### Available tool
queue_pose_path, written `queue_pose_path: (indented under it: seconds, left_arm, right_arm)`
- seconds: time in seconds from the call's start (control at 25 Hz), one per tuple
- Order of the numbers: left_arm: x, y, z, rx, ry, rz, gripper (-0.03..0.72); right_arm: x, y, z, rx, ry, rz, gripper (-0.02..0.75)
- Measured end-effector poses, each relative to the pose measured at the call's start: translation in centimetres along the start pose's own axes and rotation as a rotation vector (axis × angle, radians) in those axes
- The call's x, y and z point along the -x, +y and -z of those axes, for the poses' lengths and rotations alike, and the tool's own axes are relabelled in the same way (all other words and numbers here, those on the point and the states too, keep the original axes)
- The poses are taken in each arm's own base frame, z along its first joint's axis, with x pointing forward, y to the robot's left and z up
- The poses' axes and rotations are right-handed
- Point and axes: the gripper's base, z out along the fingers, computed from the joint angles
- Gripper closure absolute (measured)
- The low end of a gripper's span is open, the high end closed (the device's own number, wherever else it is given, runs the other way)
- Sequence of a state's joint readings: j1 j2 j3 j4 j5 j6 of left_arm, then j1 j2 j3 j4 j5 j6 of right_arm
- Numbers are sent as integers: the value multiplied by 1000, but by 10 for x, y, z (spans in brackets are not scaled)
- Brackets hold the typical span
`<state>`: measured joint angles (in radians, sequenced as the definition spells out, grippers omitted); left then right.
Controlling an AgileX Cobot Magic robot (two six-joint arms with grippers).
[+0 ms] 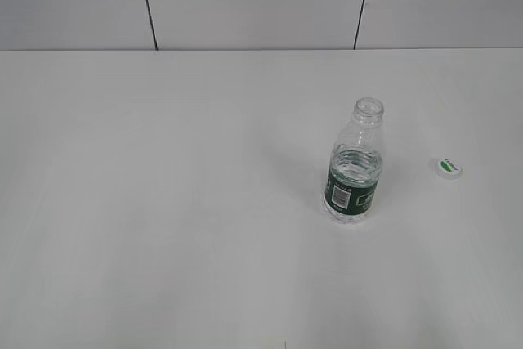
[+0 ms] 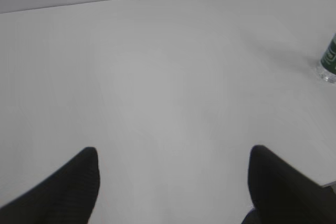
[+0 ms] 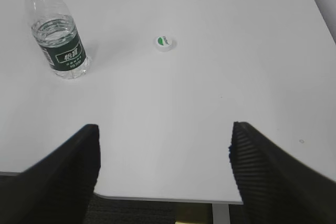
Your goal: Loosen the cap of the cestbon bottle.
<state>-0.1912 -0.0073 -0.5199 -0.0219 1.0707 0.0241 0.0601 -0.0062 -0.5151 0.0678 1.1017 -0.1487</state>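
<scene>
Exterior view shows the cestbon bottle (image 1: 355, 167) standing upright on the white tabletop (image 1: 163, 202), right of the middle, its threaded neck bare and its mouth open. A little water sits inside, level with the top of the dark green label band. The cap (image 1: 447, 167) is off and lies flat on the tabletop to the right of the bottle, apart from it, green-and-white top facing up. Neither arm appears in this view. From the left wrist view, the left hand (image 2: 173, 182) is released, its two dark fingers (image 2: 73, 187) spread wide over bare tabletop with nothing between them; only the bottle's base and a sliver of its label show at the far right edge (image 2: 329, 61), well apart from the hand. From the right wrist view, the right hand (image 3: 165, 171) is likewise released and grasping nothing, its fingers (image 3: 273, 171) set wide above the near edge of the tabletop. The bottle (image 3: 55, 32) stands at the upper left of that view and the cap (image 3: 164, 42) lies near its upper middle, both well ahead of the hand.
</scene>
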Motion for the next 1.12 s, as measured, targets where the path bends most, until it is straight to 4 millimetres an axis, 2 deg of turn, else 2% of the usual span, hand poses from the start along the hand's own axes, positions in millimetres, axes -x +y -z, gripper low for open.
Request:
queue_pose_path:
  seconds: [0.72,1.12]
  left_arm:
    - [0,-2,-1,238,1,117,157]
    - [0,-2,-1,262,1,129,157]
  right_arm:
    - [0,0,0,-4,-5,-2,150]
    - [0,0,0,-4,-5,-2,150]
